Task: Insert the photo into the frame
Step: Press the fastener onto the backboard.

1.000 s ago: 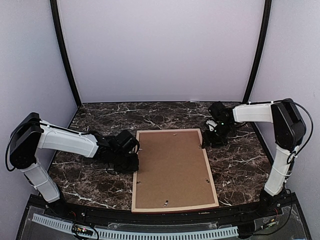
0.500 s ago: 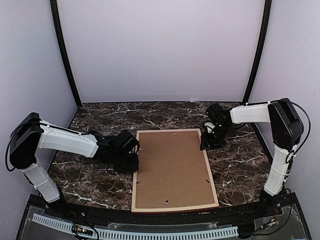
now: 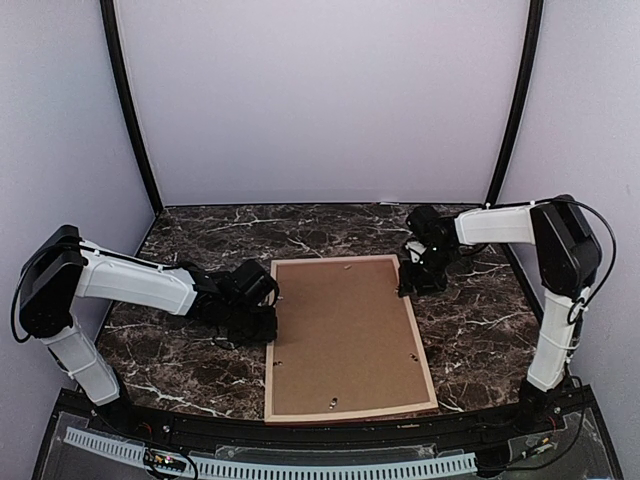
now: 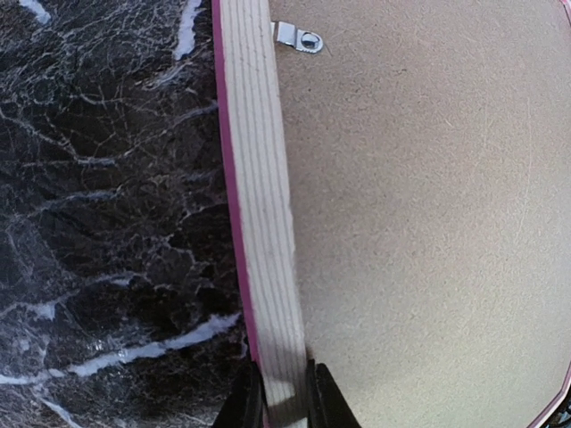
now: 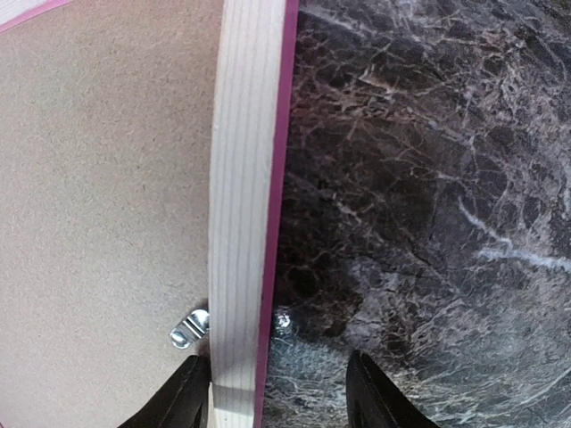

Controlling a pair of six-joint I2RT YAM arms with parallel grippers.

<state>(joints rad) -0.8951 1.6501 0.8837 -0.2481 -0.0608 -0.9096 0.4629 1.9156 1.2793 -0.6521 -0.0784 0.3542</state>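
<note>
Frame (image 4: 259, 178) lies back-up on the marble table (image 3: 470, 330), long axis near-to-far, backing board (image 3: 345, 335) in; left gripper (image 4: 284, 406) pinches the left rail, right gripper (image 5: 278, 392) stands open astride the right rail; photo unseen.

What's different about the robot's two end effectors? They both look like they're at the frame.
The left end effector is squeezed tight on the left rail of the frame. The right end effector stands open astride the right rail, with dark table showing beside its outer finger. The left one sits about midway along its rail, while the right one is near the far corner. Both reach in low at the frame's edge.
</note>
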